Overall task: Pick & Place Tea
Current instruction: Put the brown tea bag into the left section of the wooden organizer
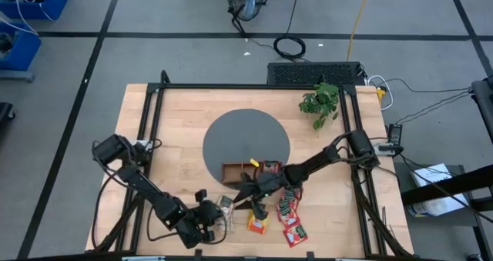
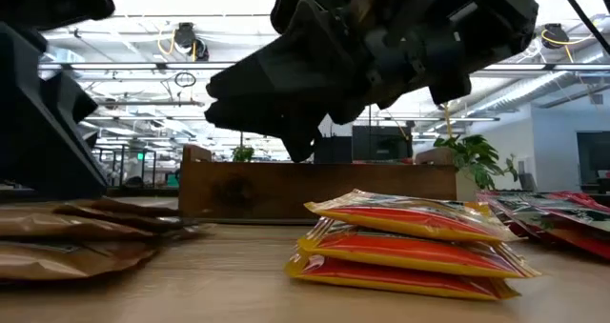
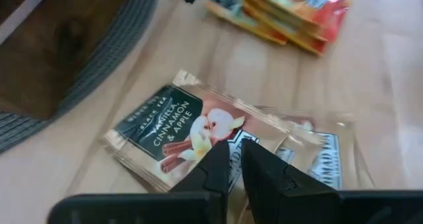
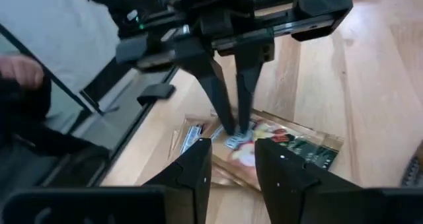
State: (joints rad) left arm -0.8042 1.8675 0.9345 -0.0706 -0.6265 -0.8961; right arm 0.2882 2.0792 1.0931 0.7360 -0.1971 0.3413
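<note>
Beige-brown tea packets (image 3: 168,135) lie in a small overlapping heap on the table near its front edge (image 1: 224,205). My left gripper (image 3: 236,151) slants down onto the heap, its fingers all but closed; the right wrist view shows its tips (image 4: 236,133) at the top packet. My right gripper (image 4: 231,161) hangs open just right of the heap (image 1: 245,199), pointing level at it and clear of the table. Orange-yellow packets (image 2: 410,242) lie stacked to the right, with red ones (image 1: 290,215) beyond. The wooden tray (image 1: 235,171) sits on the dark round mat (image 1: 246,134). My left gripper comes at the top beige-brown packet's middle (image 4: 254,141) from above, slanting down, fingers nearly together. Whether the tips touch it, or have anything between them, I cannot tell. The packet lies flat on the heap.
A small green plant (image 1: 321,102) stands at the table's far right. A black frame rail (image 1: 254,85) runs round the table. A person's hand and light shirt (image 4: 26,78) show beyond the table's near edge. Bare wood lies left of the mat.
</note>
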